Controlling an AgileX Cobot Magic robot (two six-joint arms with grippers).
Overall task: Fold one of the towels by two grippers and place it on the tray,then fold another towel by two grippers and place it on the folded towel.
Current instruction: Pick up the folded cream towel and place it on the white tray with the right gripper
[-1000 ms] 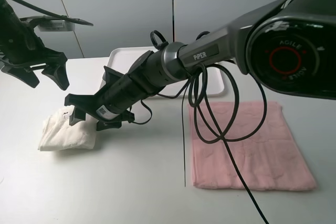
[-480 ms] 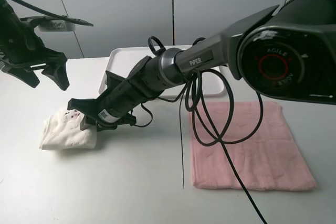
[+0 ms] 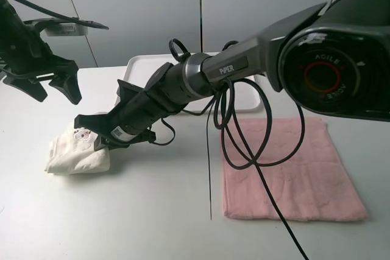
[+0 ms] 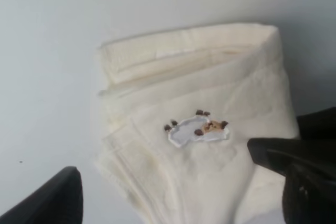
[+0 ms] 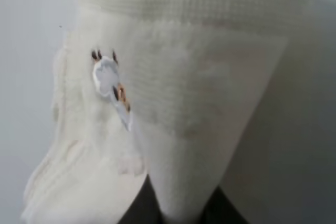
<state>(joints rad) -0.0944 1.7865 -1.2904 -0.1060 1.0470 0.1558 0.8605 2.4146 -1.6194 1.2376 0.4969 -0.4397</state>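
The cream towel (image 3: 74,155) lies folded into a thick bundle at the table's left; its small patch mark (image 4: 198,129) faces up. My right gripper (image 3: 90,133) reaches across from the right and is shut on the bundle's near-right edge, and the right wrist view shows the cream towel (image 5: 184,93) pinched between the dark fingers (image 5: 137,214). Above and behind the bundle my left gripper (image 3: 53,94) hangs open, touching nothing. The pink towel (image 3: 286,168) lies flat at the right. The white tray (image 3: 139,65) stands at the back, partly hidden by my right arm.
Black cables (image 3: 244,144) from the right arm loop down over the pink towel's left part and trail to the front edge. A grey wall (image 3: 201,10) closes the back of the table.
My right gripper has closed on the cream towel's edge, and the bundle has bunched and shifted slightly. The left arm has stayed where it was.
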